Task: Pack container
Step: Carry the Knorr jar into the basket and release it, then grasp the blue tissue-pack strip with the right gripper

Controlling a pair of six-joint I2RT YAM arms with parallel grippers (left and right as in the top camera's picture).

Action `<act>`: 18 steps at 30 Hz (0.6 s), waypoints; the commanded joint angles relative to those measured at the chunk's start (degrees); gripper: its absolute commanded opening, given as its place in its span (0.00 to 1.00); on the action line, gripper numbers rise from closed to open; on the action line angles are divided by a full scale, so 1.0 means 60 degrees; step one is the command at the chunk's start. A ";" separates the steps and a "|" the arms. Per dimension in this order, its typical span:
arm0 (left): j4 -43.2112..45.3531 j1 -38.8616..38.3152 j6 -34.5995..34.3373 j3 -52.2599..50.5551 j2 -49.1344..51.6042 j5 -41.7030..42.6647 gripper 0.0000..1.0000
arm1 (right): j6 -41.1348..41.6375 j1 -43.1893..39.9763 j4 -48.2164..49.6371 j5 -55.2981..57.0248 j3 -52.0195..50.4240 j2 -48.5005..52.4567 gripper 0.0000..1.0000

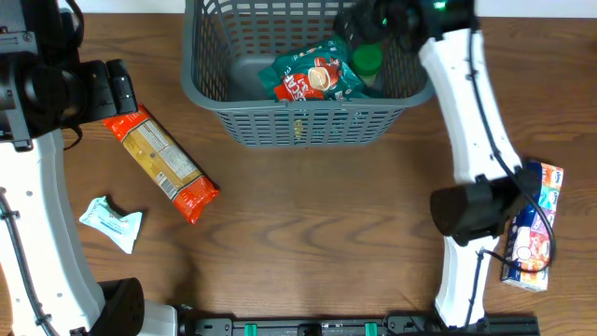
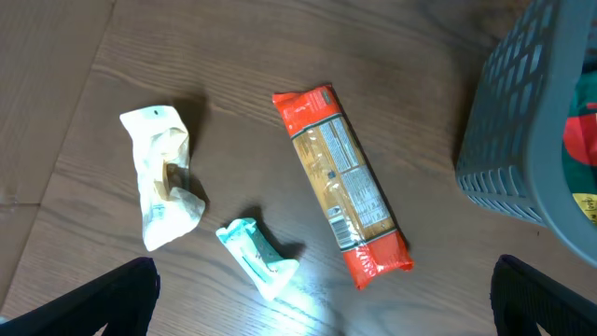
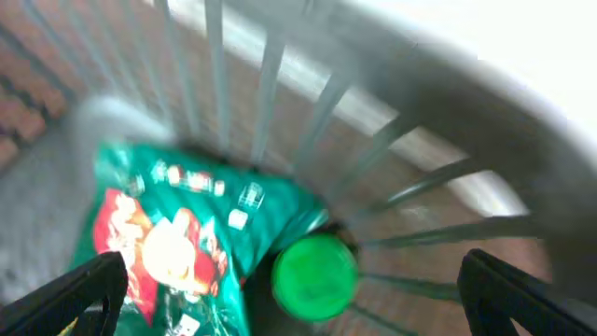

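Note:
The container (image 1: 298, 123), a large dark grey slotted basket, stands at the table's far middle. Inside it lie a green snack bag (image 1: 312, 77) and a green-lidded jar (image 1: 367, 61). My right gripper (image 1: 375, 21) hangs open over the basket's right back corner. In the right wrist view the right gripper (image 3: 291, 266) holds nothing, and the jar's green lid (image 3: 314, 277) and the snack bag (image 3: 177, 238) lie below it by the basket wall (image 3: 448, 103). My left gripper (image 1: 118, 89) is open at the left, above an orange-ended pasta pack (image 1: 163, 163).
Left of the basket wall (image 2: 522, 121) lie the pasta pack (image 2: 340, 187), a small teal-and-white packet (image 2: 256, 257) and a crumpled white packet (image 2: 163, 177). The teal packet (image 1: 112, 222) sits near the left arm. A colourful box (image 1: 534, 224) lies at the right edge, beside the right arm.

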 commanded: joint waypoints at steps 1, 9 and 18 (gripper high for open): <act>-0.0051 -0.0015 0.0098 -0.0047 0.0051 0.0033 0.99 | 0.1858 -0.0503 -0.0794 0.1723 0.1246 -0.0557 0.99; -0.0047 -0.0015 0.0098 -0.0047 0.0051 0.0033 0.98 | 0.6502 -0.3253 -0.4229 0.2922 0.2033 -0.0568 0.99; -0.0044 -0.0011 0.0098 -0.0047 0.0051 0.0171 0.99 | 0.5574 -0.6262 -0.6189 -0.0382 0.1574 -0.0852 0.99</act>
